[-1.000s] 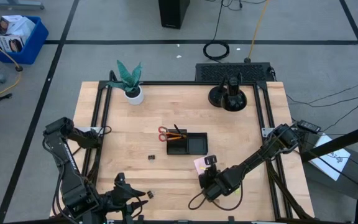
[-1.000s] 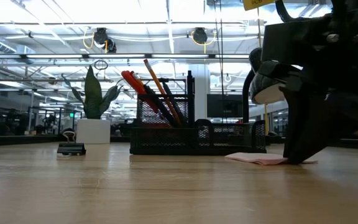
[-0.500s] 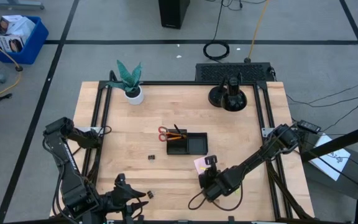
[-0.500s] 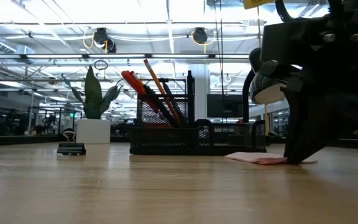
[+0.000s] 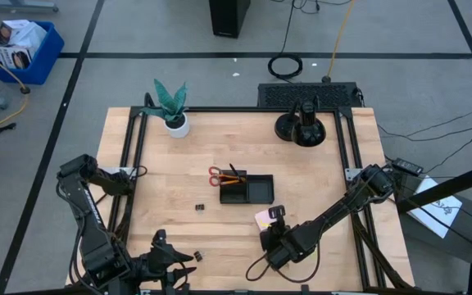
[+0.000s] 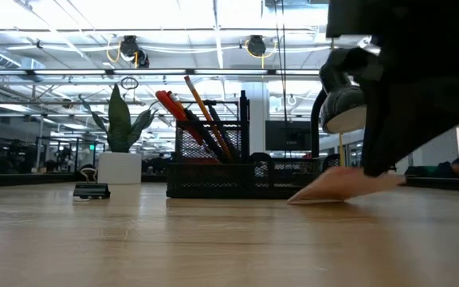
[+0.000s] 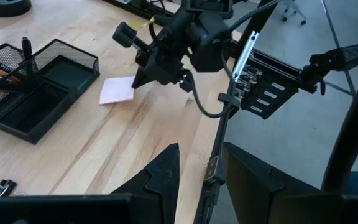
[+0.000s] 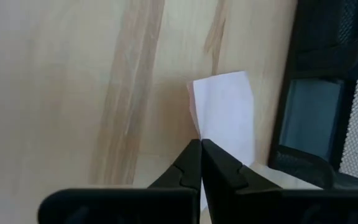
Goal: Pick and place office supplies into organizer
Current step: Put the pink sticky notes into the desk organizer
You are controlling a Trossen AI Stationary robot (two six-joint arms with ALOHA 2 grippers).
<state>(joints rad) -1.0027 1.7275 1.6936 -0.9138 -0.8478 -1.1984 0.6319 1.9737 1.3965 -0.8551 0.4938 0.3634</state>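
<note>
At the lower left of the overhead frame the left gripper (image 5: 188,256) waits high over the wooden surface (image 5: 170,180), its fingers spread and holding nothing, with a small binder clip (image 5: 197,256) lying just beside them. Above it, in the upper left, a potted plant (image 5: 170,105) stands near the surface's corner. Another binder clip (image 5: 201,207) lies left of centre, near the organizer (image 5: 252,191), a black mesh tray at the middle of the frame holding red-handled scissors (image 5: 215,173) and orange pencils (image 5: 234,174) in its left part. Just below and right of the tray, the pink sticky-note pad (image 5: 263,217) lies close beside it, one edge tilted up off the wood in the table-level view. The right gripper (image 5: 274,223) has its fingers pressed together, pinching that pad's edge. A round black stand base (image 5: 301,127) sits at the upper right.
</note>
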